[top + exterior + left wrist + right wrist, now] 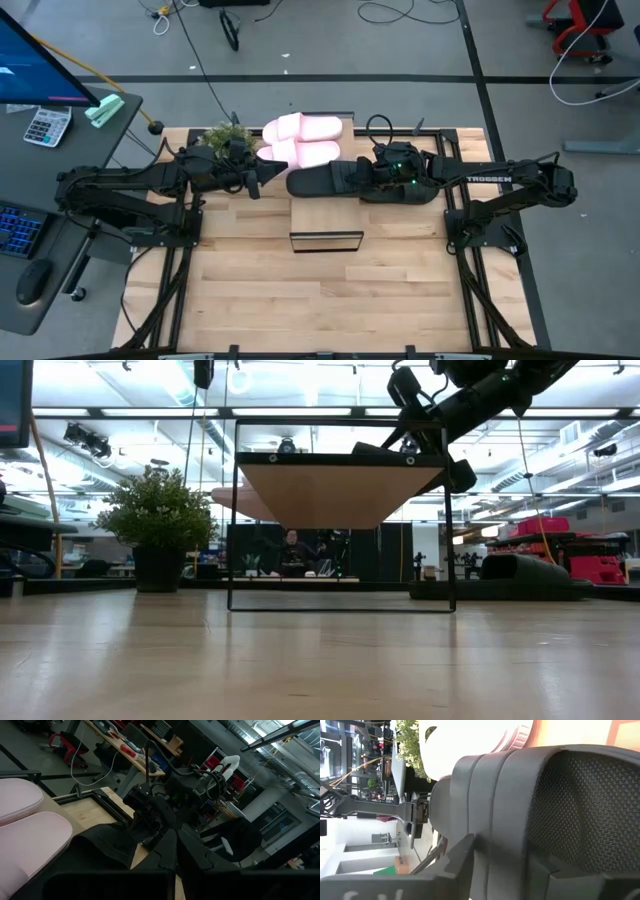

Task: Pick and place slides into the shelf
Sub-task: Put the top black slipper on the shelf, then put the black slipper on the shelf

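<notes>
The shelf point(325, 218) stands mid-table; the low view shows its plank from below point(330, 490). The pink pair of slides point(300, 140) lies on its far part. One black slide point(318, 182) lies across the plank, just nearer than the pink pair. My right gripper point(362, 178) is shut on it from the right. The other black slide point(408, 190) rests on its sole on the table right of the shelf point(520, 575), under the right arm. My left gripper point(264, 178) is shut, just left of the held slide's end; I cannot tell if they touch. My right gripper point(505, 862) pinches the black slide by its wide strap point(510, 795), one finger point(460, 852) on either side of the strap. It comes slanting down from the table's right. The slide sits level at the plank's top point(378, 450); whether its sole rests there I cannot tell.
A potted plant point(222, 138) stands at the table's far left, close to the left arm. Bare tabletop point(320, 300) lies in front of the shelf. A person point(293, 550) sits far off in the room behind. A desk with a calculator point(45, 125) is left of the table.
</notes>
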`<action>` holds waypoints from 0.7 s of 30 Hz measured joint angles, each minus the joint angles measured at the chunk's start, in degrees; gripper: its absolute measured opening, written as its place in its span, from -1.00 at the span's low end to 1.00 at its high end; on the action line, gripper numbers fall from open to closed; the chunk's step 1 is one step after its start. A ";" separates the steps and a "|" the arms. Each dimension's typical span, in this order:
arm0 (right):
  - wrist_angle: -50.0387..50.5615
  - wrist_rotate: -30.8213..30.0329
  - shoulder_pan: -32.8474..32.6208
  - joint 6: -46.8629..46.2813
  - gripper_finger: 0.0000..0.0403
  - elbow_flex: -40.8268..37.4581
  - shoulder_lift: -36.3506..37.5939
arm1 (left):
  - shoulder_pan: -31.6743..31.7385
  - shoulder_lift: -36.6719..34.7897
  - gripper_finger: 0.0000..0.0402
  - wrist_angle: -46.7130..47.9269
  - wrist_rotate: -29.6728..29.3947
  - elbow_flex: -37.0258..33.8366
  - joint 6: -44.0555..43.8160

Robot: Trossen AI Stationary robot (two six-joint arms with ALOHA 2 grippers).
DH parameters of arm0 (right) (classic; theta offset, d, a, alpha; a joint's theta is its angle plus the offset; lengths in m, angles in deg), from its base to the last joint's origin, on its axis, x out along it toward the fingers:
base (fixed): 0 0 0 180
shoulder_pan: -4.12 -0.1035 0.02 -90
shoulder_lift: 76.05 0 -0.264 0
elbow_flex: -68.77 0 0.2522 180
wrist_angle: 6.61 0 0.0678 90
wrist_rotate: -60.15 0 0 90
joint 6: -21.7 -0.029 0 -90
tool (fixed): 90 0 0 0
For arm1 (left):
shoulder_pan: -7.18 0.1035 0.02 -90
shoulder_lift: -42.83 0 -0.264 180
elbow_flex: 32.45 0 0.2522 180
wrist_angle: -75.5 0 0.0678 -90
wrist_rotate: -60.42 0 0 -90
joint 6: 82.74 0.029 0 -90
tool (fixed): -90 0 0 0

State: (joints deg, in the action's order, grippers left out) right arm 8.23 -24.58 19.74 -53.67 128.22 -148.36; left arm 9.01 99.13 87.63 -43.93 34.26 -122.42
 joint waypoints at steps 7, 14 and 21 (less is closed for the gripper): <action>0.54 0.78 -0.02 -0.10 -0.18 -0.02 0.54 | -0.02 0.00 -0.87 0.00 0.02 0.00 -0.02; 5.50 0.97 -0.02 0.21 -0.09 -0.02 3.15 | 0.00 0.02 -0.89 0.20 0.02 0.00 -0.02; 10.04 -0.75 0.00 0.45 -0.08 -0.02 6.54 | -0.02 0.02 -0.91 0.25 0.02 0.00 -0.01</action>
State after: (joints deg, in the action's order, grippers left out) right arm 18.27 -25.33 19.74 -53.22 128.20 -141.82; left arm 8.99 99.15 87.88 -43.91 34.26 -122.43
